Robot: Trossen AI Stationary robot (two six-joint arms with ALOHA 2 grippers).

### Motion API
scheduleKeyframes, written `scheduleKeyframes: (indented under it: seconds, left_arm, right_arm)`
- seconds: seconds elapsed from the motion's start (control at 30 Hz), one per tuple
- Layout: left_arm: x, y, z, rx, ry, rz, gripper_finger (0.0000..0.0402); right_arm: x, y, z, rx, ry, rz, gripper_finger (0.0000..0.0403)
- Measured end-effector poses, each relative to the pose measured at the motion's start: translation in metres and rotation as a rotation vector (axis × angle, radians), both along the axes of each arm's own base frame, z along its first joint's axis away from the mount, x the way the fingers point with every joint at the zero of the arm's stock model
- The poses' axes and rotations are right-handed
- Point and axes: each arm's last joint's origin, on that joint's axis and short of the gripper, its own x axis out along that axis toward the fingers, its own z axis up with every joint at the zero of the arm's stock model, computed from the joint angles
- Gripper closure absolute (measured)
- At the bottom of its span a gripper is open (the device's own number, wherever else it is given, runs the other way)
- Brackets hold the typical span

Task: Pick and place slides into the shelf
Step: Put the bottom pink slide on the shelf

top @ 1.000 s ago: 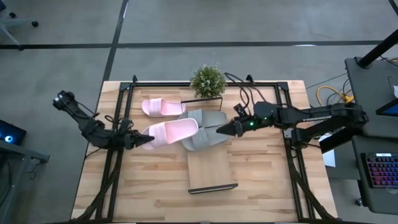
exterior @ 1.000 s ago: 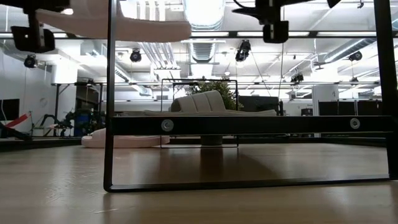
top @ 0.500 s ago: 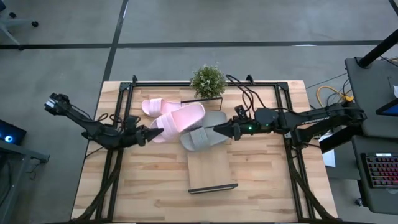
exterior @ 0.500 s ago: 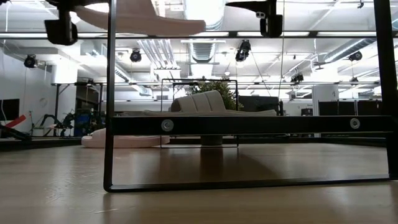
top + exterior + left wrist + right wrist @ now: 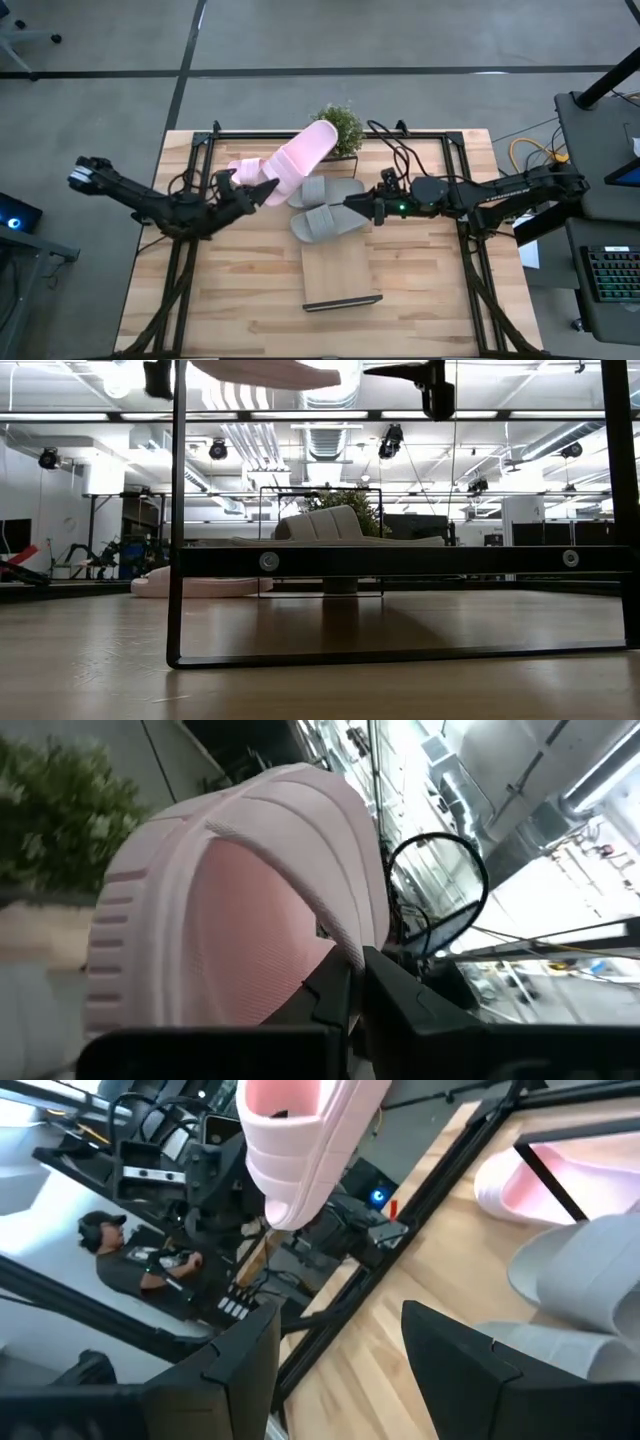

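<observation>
My left gripper is shut on a pale pink slide, held high over the table's far part with its free end near the plant. The other pink slide lies sole-down on the table by the far-left corner. Two grey slides lie side by side on the far half of the shelf, a narrow wooden board with a black wire rim at its near end. My right gripper hovers open beside the grey slides, on their right. My left gripper holds the pink slide by its strap end, pinched between the two fingers, one finger over the footbed. The fingers come from the table's left, slanting upward. The slide is lifted clear and tilts up, heel end highest.
A small potted plant stands at the far edge, just behind the raised slide. Black frame rails run along both table sides. The near half of the shelf board is bare. A seated person shows beyond the table's left side.
My left gripper has risen and moved toward the far edge and rightward, staying shut on the pink slide. The slide has swung from lying level across the table above the grey slides to pointing steeply up toward the plant.
</observation>
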Motion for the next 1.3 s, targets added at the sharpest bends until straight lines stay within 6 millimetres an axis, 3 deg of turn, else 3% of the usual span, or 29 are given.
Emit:
scheduleKeyframes:
  seconds: [0.53,0.93,1.3]
  left_arm:
    - [0.067,0.000,0.032,0.032,0.020,0.089,0.0401]
    - [0.085,0.013,0.035,0.020,-0.100,0.188,0.0401]
    - [0.108,0.011,0.034,0.016,-0.207,0.127,0.0401]
  right_arm:
    - [0.000,-0.003,0.007,-0.069,-0.065,-0.095,0.0202]
    - [0.002,-0.004,0.011,-0.103,-0.110,-0.151,0.0202]
    - [0.021,-0.001,0.003,-0.054,-0.195,-0.147,0.0202]
